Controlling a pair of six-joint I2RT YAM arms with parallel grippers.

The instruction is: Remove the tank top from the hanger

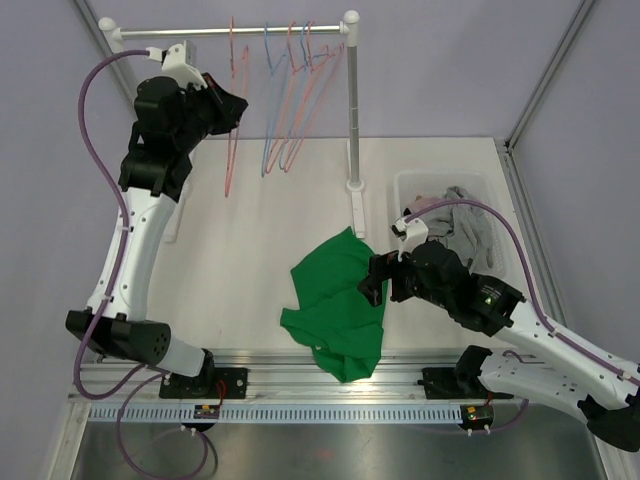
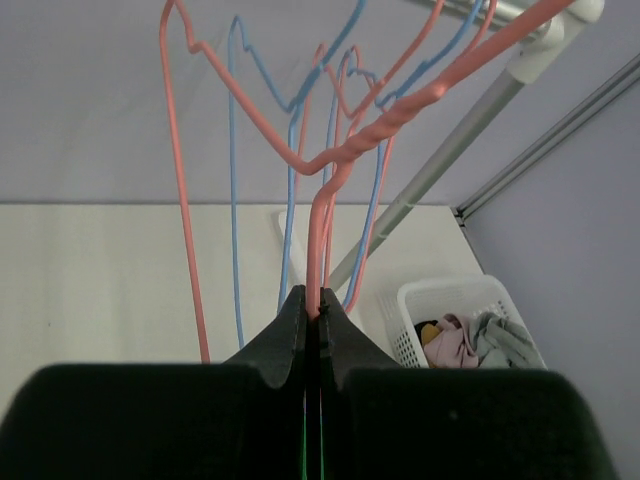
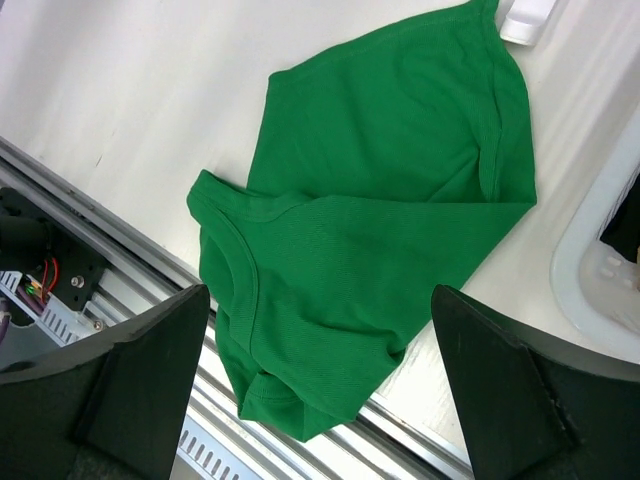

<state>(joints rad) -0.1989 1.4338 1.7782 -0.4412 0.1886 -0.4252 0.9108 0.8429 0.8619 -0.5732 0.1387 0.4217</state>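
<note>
near edge: green ribbed-knit tank top lies loose on the white counter, off any hanger. its lowest fold laps onto the aluminium rail that runs along the counter's front.

right tool sits at the top's right edge, over the cloth. wrist view: right tool fingers spread wide, nothing between them, and the tank top fills the gap below. can't tell if the fingertips touch the fabric.

tank top look: solid green, fine rib, bound arm and neck openings visible, folded over itself in two or three rumpled layers, one corner pointing toward the rack post.

right of it: white perforated plastic basket holding grey and pink clothes.

far side: left tool is up at the rack, well apart from the tank top. wrist view: left tool jaws pressed together, pinching the wire of a bare pink wire hanger just below its twisted neck. more thin blue and pink wire hangers hang beside it on the silver rack rod, carried by a white-capped upright post.
</note>
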